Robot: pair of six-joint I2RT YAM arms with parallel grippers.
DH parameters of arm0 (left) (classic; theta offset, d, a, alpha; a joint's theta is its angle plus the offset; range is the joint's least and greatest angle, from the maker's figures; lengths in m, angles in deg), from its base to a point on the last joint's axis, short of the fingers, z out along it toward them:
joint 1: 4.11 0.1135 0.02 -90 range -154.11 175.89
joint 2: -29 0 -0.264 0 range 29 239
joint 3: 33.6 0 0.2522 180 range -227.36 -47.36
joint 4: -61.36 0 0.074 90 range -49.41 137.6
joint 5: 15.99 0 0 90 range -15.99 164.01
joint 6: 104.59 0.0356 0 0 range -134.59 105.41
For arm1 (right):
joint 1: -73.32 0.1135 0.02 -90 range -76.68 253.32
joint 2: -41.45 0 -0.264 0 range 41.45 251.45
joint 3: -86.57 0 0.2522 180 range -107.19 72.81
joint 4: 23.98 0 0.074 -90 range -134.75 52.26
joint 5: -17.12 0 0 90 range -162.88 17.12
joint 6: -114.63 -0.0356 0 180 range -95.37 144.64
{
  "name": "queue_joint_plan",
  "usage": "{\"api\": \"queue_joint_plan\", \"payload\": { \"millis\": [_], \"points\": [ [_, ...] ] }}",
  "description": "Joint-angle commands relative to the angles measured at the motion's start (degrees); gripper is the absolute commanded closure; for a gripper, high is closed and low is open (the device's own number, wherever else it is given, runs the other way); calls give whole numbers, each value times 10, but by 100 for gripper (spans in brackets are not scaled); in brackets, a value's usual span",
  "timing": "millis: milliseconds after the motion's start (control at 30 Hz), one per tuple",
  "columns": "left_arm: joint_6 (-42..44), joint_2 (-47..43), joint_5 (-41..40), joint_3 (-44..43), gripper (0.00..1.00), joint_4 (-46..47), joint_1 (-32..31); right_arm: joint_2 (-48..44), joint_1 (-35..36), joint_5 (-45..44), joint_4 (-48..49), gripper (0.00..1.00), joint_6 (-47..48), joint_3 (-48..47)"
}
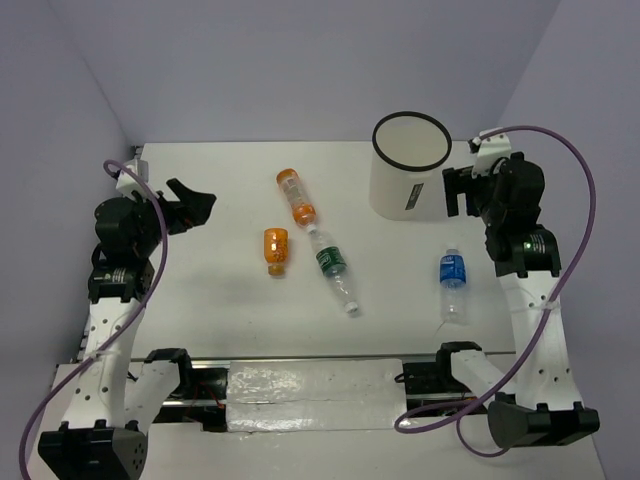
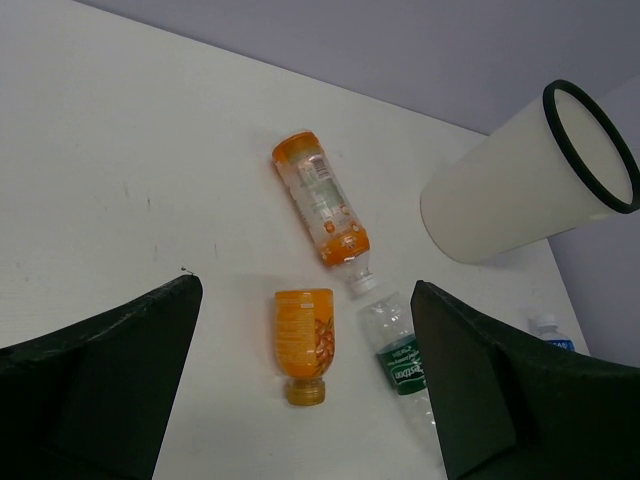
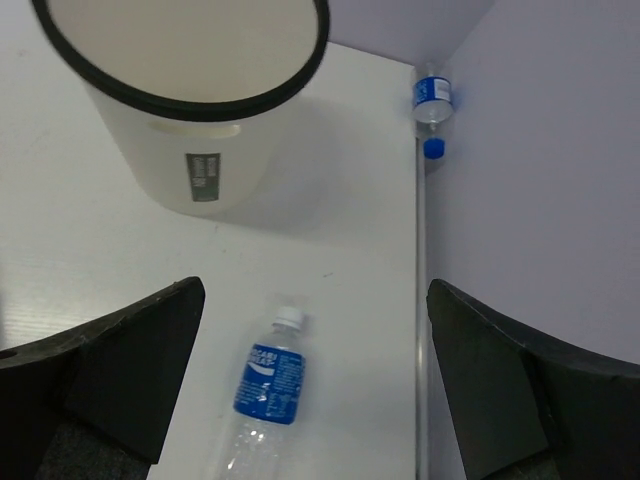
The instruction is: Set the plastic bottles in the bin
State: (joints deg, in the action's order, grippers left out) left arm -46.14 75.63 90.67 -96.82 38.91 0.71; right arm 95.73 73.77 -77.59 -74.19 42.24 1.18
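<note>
left jaws wide, empty | right jaws wide, empty | bottles [image 1: 331, 262] lying on table [image 1: 200, 300] | bin [image 1: 390, 185] upright

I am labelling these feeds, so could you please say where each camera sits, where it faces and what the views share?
Top external: above and behind the arms, looking down on the table; both arms, left gripper and right gripper, show.
Left wrist: faces across the green-label bottle toward the bin; own fingers at bottom corners.
Right wrist: looks down at the nearer blue-label bottle; own fingers too.
All three share the bin.
</note>
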Motion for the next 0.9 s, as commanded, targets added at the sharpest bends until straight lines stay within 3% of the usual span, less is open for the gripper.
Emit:
{"api": "queue_joint_plan", "payload": {
  "millis": [0, 200, 300, 500, 633, 767, 867],
  "points": [
    [-12, 12, 25, -10, 1, 37, 2, 28, -43, 25, -11, 0, 51, -45],
    [-8, 24, 36, -7, 1, 39, 1, 187, -204, 166, -77, 0, 29, -175],
    [-6, 28, 37, -4, 1, 44, 1, 276, -220, 198, -107, 0, 45, -251],
    [-17, 56, 47, -7, 1, 55, 1, 457, -219, 110, -64, 0, 58, -337],
    [-12, 83, 50, -32, 0, 43, 2, 603, -214, 61, -83, 1, 63, -453],
    [-13, 101, 46, -44, 1, 34, 2, 616, -195, 27, 18, 2, 59, -431],
    [-25, 112, 46, -42, 1, 42, 1, 637, -153, -31, 42, 2, 98, -426]
  ]
}}
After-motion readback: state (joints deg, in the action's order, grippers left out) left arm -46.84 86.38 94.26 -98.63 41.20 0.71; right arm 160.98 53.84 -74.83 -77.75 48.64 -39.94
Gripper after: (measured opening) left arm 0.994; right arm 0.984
